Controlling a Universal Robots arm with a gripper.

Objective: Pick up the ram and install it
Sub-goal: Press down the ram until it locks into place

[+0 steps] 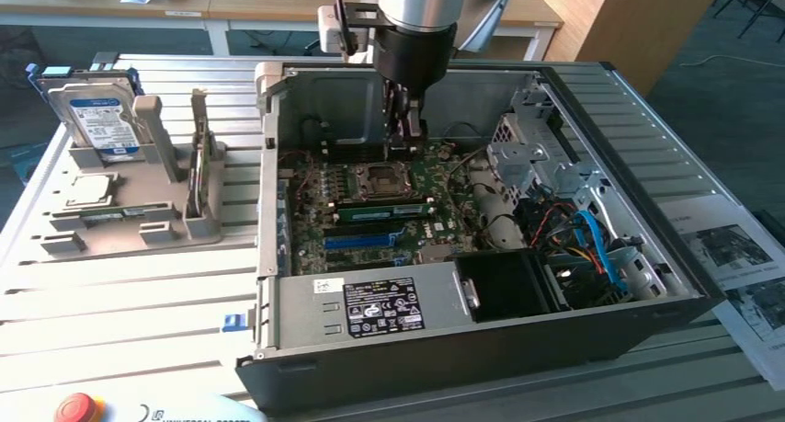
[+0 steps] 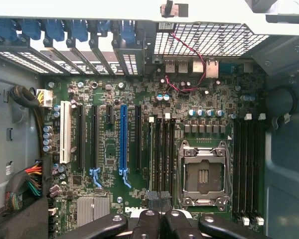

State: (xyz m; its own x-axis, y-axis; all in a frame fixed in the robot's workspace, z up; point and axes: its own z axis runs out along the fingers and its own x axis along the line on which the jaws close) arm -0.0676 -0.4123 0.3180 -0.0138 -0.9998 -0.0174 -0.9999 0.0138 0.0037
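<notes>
One arm drops straight down from the top centre of the exterior view into the open computer case (image 1: 638, 256) lying on the slatted counter (image 1: 135, 293). Its wrist is vertical and the gripper (image 1: 409, 144) hangs just over the upper edge of the motherboard (image 1: 312, 224), jaws pressed together with nothing seen between them. The ram (image 1: 386, 205) lies as a green stick in a slot just below the processor socket (image 1: 374, 176), at the frame's centre. At the upper left, a grey holder (image 1: 184, 224) carries a hard drive (image 1: 98, 119).

From the wrist view, the gripper (image 2: 159, 215) sits at bottom centre with its jaws closed, above the dark memory slots (image 2: 162, 154) beside the empty socket (image 2: 203, 174).
</notes>
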